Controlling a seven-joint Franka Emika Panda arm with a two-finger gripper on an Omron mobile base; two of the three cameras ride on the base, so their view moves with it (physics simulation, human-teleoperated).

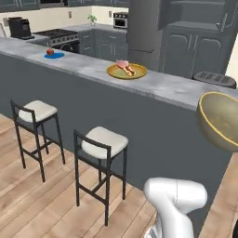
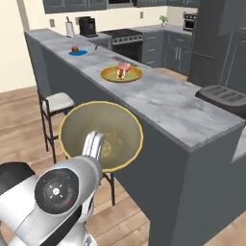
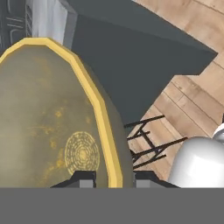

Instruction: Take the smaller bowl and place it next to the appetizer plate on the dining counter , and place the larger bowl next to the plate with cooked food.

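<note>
From the left base view, the larger bowl (image 1: 222, 120) hangs in the air at the right edge, tipped on its side with its mouth facing the camera, below the level of the desk (image 1: 162, 86) top and in front of its dark panelled face; on the stone top the plate with cooked food (image 1: 127, 70) sits mid-way along and the appetizer plate (image 1: 54, 55) lies well apart from it toward the far end, with two stools (image 1: 102, 144) on the floor below. From the right base view, the same bowl (image 2: 101, 135) is carried just above the arm, its hollow turned toward the camera, and the golden plate (image 2: 121, 73) has bare stone on both sides; no bowl stands beside the blue plate (image 2: 78, 52) here. In the hand view, the hand (image 3: 112, 178) is nearly closed, its two tips pinching the yellow rim of the bowl (image 3: 48, 118), one inside and one outside the wall. The step in hand looks like carrying the larger bowl to the desk. The next move calls for lifting it clear above the desk edge, levelling it mouth-up, and setting it just beside the meat plate without knocking it.
</note>
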